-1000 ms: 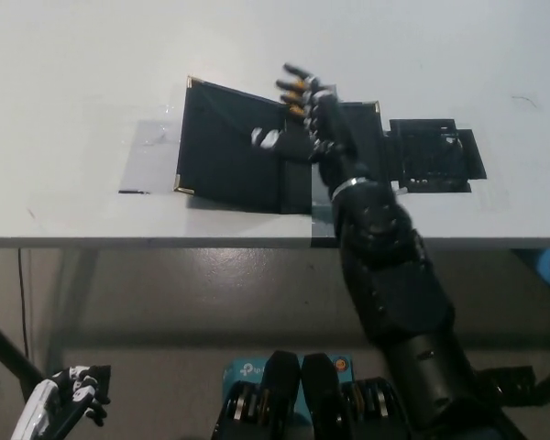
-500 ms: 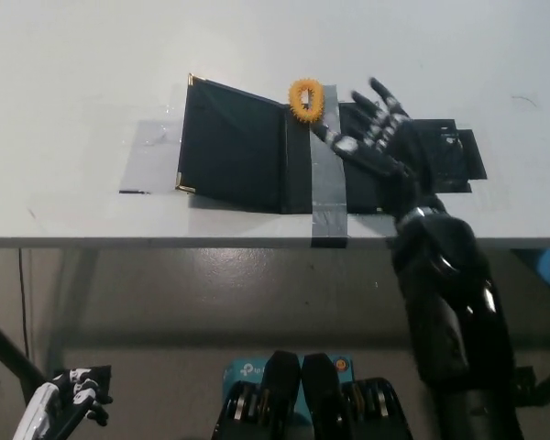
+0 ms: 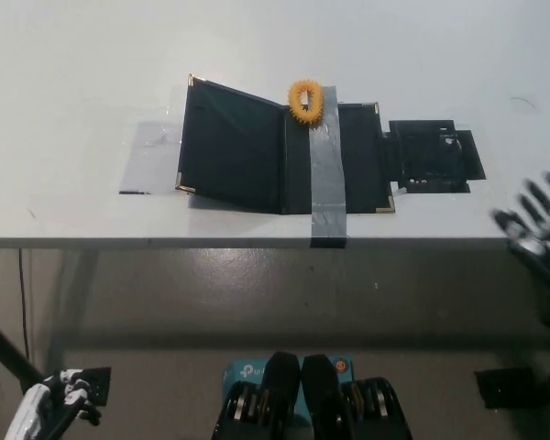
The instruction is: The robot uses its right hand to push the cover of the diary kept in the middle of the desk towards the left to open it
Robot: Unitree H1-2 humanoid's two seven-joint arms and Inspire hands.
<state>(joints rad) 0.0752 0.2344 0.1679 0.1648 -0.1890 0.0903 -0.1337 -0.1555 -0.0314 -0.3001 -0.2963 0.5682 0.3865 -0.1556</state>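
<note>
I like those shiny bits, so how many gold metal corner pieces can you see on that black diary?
4. On the black diary, gold corners show at the cover's far left and near left, and the right side's far and near corners. Others may be hidden.

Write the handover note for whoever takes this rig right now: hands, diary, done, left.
Right hand: open, holds nothing, off the desk's right front edge.
Left hand: rests low at the lower left, below the desk.
Diary: mid-desk, lying open, cover to the left, slightly raised. A grey tape strip runs down it, an orange ring at its top.
Done: the cover is open.
Left: probably nothing.
</note>
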